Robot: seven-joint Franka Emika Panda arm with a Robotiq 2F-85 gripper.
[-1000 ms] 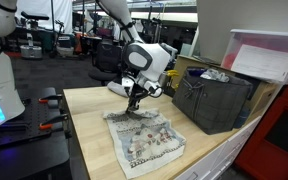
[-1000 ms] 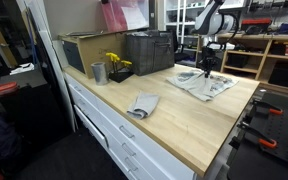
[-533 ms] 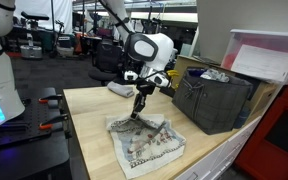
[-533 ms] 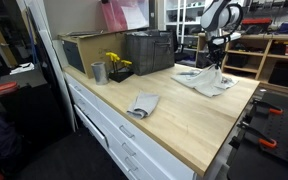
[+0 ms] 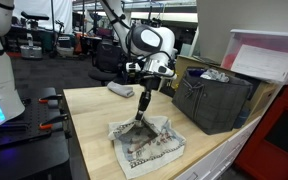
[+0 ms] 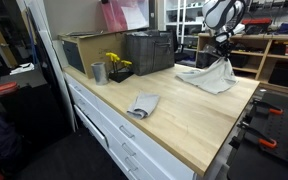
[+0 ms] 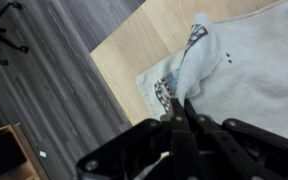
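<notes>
Working over a wooden table (image 5: 89, 120), with a dark crate (image 5: 212, 100) near its far side. The patterned cloth (image 5: 149, 142) lies mostly on the tabletop, the middle of one edge drawn up in a peak to the gripper (image 5: 142, 102). The jaws are pressed together, pinching a thin fold of that edge. Risks, as judged: the bite is slim, so the hanging weight could pull the fabric free, and the trailing hem could drag across the wood or snag the crate.
</notes>
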